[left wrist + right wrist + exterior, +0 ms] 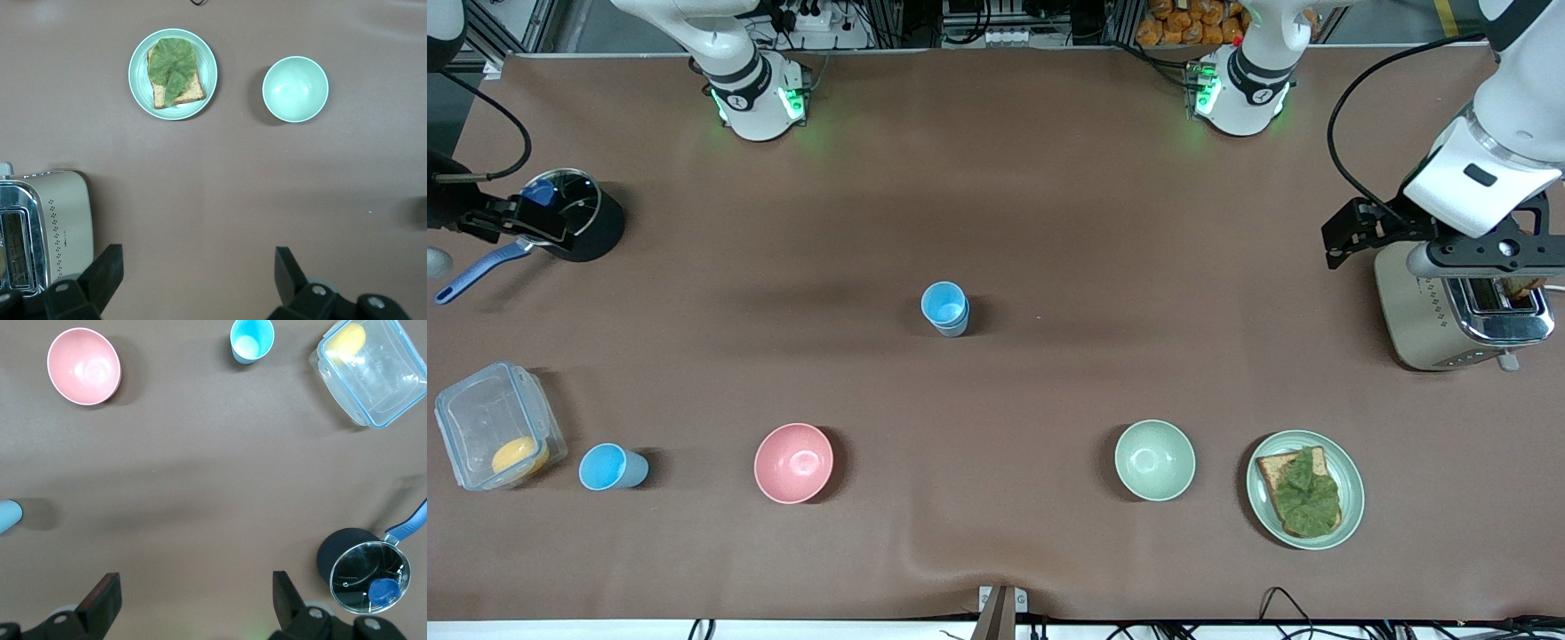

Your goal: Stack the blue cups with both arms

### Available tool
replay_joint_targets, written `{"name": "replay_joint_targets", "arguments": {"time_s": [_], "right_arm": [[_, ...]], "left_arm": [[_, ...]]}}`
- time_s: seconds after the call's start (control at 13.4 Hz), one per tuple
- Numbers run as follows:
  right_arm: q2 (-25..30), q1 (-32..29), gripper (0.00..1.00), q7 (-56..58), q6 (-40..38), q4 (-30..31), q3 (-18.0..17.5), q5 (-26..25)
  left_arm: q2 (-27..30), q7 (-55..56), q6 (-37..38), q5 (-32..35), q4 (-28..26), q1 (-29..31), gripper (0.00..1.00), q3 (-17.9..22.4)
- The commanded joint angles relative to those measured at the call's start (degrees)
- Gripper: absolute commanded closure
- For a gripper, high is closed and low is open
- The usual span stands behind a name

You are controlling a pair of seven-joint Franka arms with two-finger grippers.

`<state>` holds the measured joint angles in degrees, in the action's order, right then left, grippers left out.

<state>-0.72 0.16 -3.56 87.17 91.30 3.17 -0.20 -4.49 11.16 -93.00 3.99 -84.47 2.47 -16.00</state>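
One blue cup (pixel 945 308) stands upright in the middle of the table; its edge shows in the right wrist view (pixel 8 515). A second blue cup (pixel 611 467) stands near the front camera, between the clear box and the pink bowl, and shows in the right wrist view (pixel 251 340). My left gripper (pixel 1352 233) hangs open and empty beside the toaster at the left arm's end of the table, with its fingers wide apart in the left wrist view (pixel 198 275). My right gripper (pixel 494 222) hangs open and empty by the pot at the right arm's end, as the right wrist view (pixel 197 597) shows.
A pink bowl (pixel 793 462), a pale green bowl (pixel 1154 460) and a plate with toast and lettuce (pixel 1304 489) line the front. A clear box (pixel 494 427) with a yellow thing, a black pot (pixel 578 213) and a toaster (pixel 1463 311) stand at the ends.
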Motion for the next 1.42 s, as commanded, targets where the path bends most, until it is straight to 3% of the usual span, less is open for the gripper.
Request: {"name": "replay_joint_targets", "arguments": {"time_s": [0.0,0.75,1.35], "right_arm": [[-0.51,-0.60,0.00,0.04,-0.86,-0.94,-0.27,-0.94],[-0.59,-0.60,0.00,0.04,-1.04,-0.94,-0.27,-0.94],[-0.59,-0.69,0.00,0.04,-1.13,-0.94,-0.27,-0.94]], "left_arm": [[3.08,-2.80,0.46,-1.70,-3.32,-2.03,0.00,3.86],[8.88,-5.45,2.21,-2.40,-9.83,-2.12,0.00,9.40],[8.27,-5.71,2.48,-4.42,-7.72,-2.65,0.00,10.55]]}}
